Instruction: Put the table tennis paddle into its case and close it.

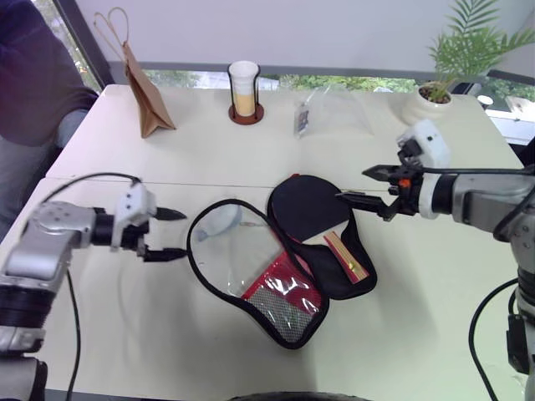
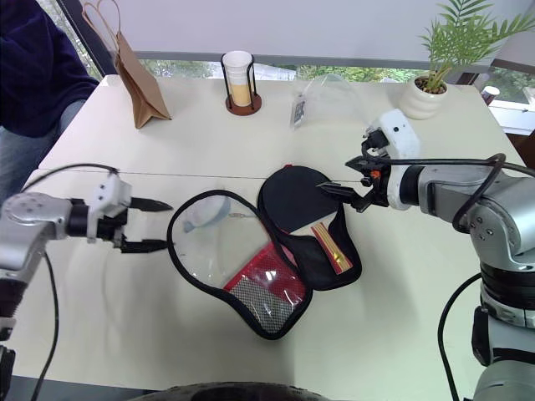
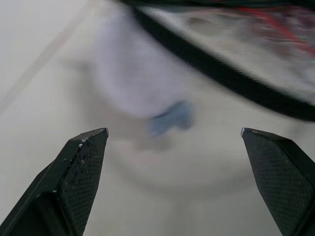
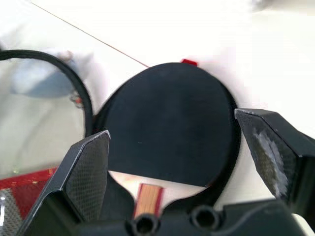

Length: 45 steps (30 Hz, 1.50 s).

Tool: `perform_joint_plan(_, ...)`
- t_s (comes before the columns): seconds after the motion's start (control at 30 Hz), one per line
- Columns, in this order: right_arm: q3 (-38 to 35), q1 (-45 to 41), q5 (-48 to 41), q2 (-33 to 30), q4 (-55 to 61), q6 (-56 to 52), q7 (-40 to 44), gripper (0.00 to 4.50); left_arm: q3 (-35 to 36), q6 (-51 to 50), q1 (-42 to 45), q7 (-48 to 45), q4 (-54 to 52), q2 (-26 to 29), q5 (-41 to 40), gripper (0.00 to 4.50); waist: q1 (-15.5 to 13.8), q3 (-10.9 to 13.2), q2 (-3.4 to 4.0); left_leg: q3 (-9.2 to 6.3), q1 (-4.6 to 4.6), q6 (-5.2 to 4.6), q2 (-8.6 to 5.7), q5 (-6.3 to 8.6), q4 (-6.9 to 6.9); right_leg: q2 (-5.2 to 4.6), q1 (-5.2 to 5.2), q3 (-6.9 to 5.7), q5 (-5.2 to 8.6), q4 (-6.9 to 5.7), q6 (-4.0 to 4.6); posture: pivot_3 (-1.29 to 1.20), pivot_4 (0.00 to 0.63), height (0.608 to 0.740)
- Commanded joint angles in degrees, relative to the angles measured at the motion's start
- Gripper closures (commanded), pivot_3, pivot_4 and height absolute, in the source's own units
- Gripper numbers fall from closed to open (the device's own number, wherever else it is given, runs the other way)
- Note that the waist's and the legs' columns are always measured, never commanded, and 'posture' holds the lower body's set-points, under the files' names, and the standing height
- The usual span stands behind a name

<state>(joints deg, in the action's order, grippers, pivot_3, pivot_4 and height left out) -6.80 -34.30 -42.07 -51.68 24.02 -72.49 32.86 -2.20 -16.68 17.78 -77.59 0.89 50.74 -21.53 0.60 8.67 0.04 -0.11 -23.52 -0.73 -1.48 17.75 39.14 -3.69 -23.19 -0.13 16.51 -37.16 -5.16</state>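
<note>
So, case (image 1: 284,284) lies unzipped and spread flat mid-table, clear/red flap at 8 o'clock, w/ the paddle (image 1: 305,209) lying in its black half at 2 o'clock, handle pointing to 5 o'clock. L gripper (image 1: 171,234) hovers just off the flap's 9 o'clock edge, fingers wide apart, holding nothing. R gripper (image 1: 368,185) hangs over the paddle's 3 o'clock side, also fully spread & empty; bag (image 1: 146,92), cup (image 1: 244,90) and plant (image 1: 456,63) at table's 12 o'clock edge.
</note>
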Motion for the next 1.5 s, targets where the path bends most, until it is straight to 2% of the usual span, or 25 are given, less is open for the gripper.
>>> perform_joint_plan(0.03,-1.6,-0.8,1.2,-1.9,-0.1,2.5,1.2,0.04,-1.3,-4.1,0.9,0.2,-9.1,-1.8,-4.1,0.00,-0.1,0.0,0.00,0.00,0.00,0.00,0.00,0.00,0.00,-0.02,0.01,0.00,0.00,0.03,0.00,0.00,0.150,0.740)
perform_joint_plan(0.1,-2.1,-0.8,1.6,-2.2,-0.4,3.1,1.3,0.04,-1.7,-7.0,2.7,0.6,-10.5,-3.9,-6.2,0.00,-0.1,0.0,0.00,0.00,0.00,0.00,0.00,0.00,0.00,-0.04,0.01,0.00,0.00,0.04,0.00,0.00,0.150,0.740)
perform_joint_plan(0.17,-3.6,-0.3,2.0,-2.7,-0.5,3.5,1.1,0.04,-2.2,-11.0,7.9,2.5,-8.3,-9.3,-9.3,0.00,-0.4,0.0,0.01,-0.01,0.00,0.01,0.00,0.00,0.00,-0.04,0.01,0.00,0.00,0.04,0.00,0.00,0.150,0.740)
perform_joint_plan(0.27,-6.4,-0.2,1.9,-3.5,-0.7,2.4,0.3,0.04,-5.1,-11.4,17.0,3.9,-1.2,-18.4,-8.3,0.00,-1.5,0.0,-0.01,-0.01,-0.01,0.03,-0.04,-0.02,0.13,-0.01,0.06,-0.02,-0.01,0.01,-0.01,0.00,0.150,0.740)
perform_joint_plan(0.5,-12.9,4.8,1.8,-6.9,0.5,-0.5,-0.9,0.04,-13.7,4.5,30.8,6.7,26.5,-37.3,4.3,0.00,-1.4,0.0,-0.02,0.03,-0.03,0.08,-0.12,-0.07,0.20,0.05,0.10,-0.04,-0.02,-0.04,-0.03,0.00,0.150,0.740)
perform_joint_plan(0.6,-15.3,9.6,0.7,-7.8,2.5,-2.7,-0.3,0.04,-16.4,12.3,33.3,5.8,36.0,-40.5,9.6,0.00,-1.1,0.0,-0.03,0.04,-0.03,-0.03,-0.10,-0.03,0.16,0.10,0.09,-0.04,-0.01,-0.04,-0.03,0.00,0.150,0.740)
perform_joint_plan(0.73,-17.6,18.0,-1.7,-7.1,4.3,-3.7,3.0,0.04,-15.3,14.6,34.2,2.4,37.0,-39.4,9.9,0.00,-0.9,0.0,-0.03,0.14,-0.03,-0.03,0.02,-0.03,0.05,0.17,-0.02,0.03,-0.01,-0.05,-0.03,0.00,0.150,0.740)
perform_joint_plan(0.87,-16.5,20.9,-3.9,-5.2,2.6,-3.7,5.0,0.04,-12.2,12.1,34.2,0.6,32.9,-36.4,7.6,0.00,-1.0,0.0,-0.03,0.14,-0.03,-0.04,0.05,-0.02,0.06,0.17,-0.02,0.04,-0.01,-0.05,-0.03,0.00,0.150,0.740)
perform_joint_plan(1.07,-8.6,19.3,-3.0,-1.8,-4.7,-0.5,8.0,0.04,-8.2,6.1,31.4,-2.3,21.1,-28.4,4.4,0.00,-1.3,0.0,-0.03,0.13,-0.02,0.05,0.03,-0.07,0.11,0.13,0.00,0.05,-0.01,-0.02,-0.03,0.00,0.150,0.740)
perform_joint_plan(1.27,-0.5,18.1,0.9,-0.9,-11.3,4.9,11.5,0.04,-5.1,-0.7,25.5,-0.7,9.3,-22.0,1.7,0.00,-1.3,0.0,-0.03,0.12,-0.02,0.16,0.02,-0.13,0.11,0.12,0.02,0.04,-0.01,-0.02,-0.03,0.00,0.150,0.740)
perform_joint_plan(1.5,4.5,16.0,2.1,1.3,-16.5,6.9,14.7,0.04,-2.8,-6.3,19.2,4.3,-0.7,-19.0,-0.9,0.00,-1.3,0.0,-0.03,0.11,-0.02,0.16,0.02,-0.13,0.12,0.12,0.02,0.04,-0.01,-0.02,-0.03,0.00,0.150,0.740)
